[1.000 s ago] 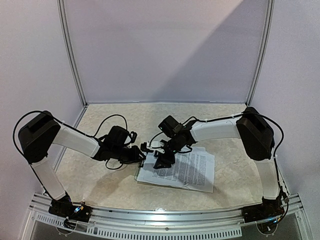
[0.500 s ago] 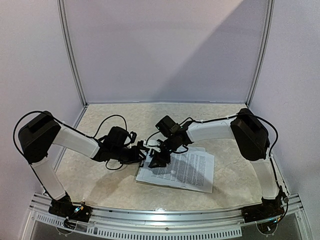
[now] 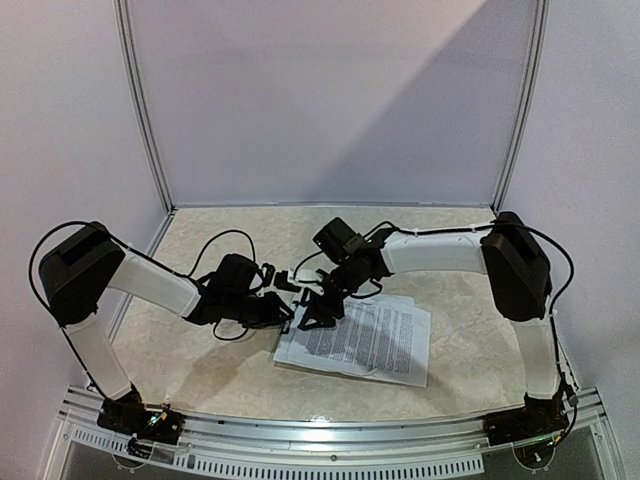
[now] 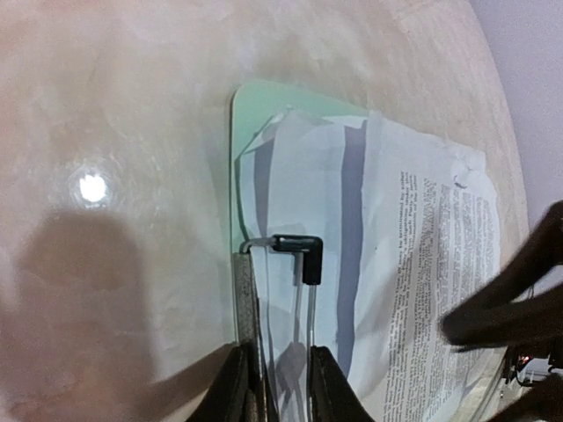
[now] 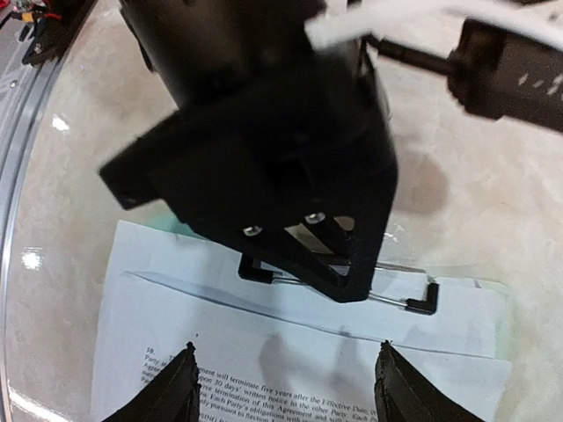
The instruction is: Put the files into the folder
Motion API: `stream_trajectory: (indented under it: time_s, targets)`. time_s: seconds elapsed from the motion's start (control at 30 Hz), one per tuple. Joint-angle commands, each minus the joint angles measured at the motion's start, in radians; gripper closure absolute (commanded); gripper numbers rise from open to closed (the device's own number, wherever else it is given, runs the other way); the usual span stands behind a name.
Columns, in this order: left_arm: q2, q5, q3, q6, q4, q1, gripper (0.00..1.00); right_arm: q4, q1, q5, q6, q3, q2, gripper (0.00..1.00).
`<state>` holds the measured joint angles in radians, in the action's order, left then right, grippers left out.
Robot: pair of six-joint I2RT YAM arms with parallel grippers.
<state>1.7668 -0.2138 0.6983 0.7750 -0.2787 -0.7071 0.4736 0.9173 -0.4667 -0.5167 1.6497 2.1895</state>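
The folder (image 4: 251, 114) lies flat on the table, a mint-green board showing at the left edge of the files (image 4: 422, 264). The files are white printed sheets on top of it (image 3: 370, 340). My left gripper (image 4: 280, 360) is shut on the folder's black wire clip (image 4: 299, 246), at the sheets' left end (image 3: 285, 315). My right gripper (image 5: 286, 387) hangs open just above the files' top margin, with nothing between its fingers. It faces the left gripper's black body (image 5: 281, 158) and sits close beside it (image 3: 318, 312). Sheet edges lie under the clip (image 5: 422, 303).
Beige marbled table top (image 3: 200, 350) with white walls on three sides. A metal rail (image 3: 330, 435) runs along the near edge by both arm bases. Loose black cables (image 3: 215, 245) loop behind the left wrist.
The right gripper has edged slightly left toward the left gripper, and its elbow has swung out to the right. The left arm and the sheets have stayed put.
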Motion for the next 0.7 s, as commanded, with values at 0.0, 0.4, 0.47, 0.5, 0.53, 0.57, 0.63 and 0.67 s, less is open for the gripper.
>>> stream_trajectory:
  time_s: [0.0, 0.4, 0.47, 0.5, 0.53, 0.57, 0.63, 0.67]
  targets:
    - [0.062, -0.007, -0.032, 0.001, 0.138, -0.028, 1.0, 0.101, 0.006, 0.067, -0.006, -0.014, -0.147, 0.32]
    - [0.036, 0.027, -0.004, 0.007, 0.197, -0.028, 1.0, 0.137, -0.34, 0.147, 0.317, -0.557, -0.57, 0.3]
    - [0.037, 0.035, 0.004, 0.006, 0.209, -0.028, 1.0, 0.16, -0.443, 0.068, 0.366, -0.618, -0.602, 0.29]
    - [0.04, 0.039, 0.009, 0.006, 0.216, -0.028, 1.0, 0.174, -0.485, 0.033, 0.381, -0.64, -0.616, 0.29]
    - [0.042, 0.043, 0.016, 0.006, 0.22, -0.029, 1.0, 0.194, -0.518, 0.003, 0.387, -0.657, -0.62, 0.29]
    - [0.049, 0.046, 0.02, 0.007, 0.223, -0.029, 1.0, 0.211, -0.543, -0.026, 0.392, -0.672, -0.62, 0.29]
    - [0.056, 0.052, 0.029, 0.014, 0.228, -0.031, 1.0, 0.237, -0.573, -0.088, 0.406, -0.702, -0.61, 0.29]
    - [0.061, 0.052, 0.033, 0.017, 0.229, -0.032, 1.0, 0.24, -0.578, -0.118, 0.412, -0.712, -0.602, 0.28]
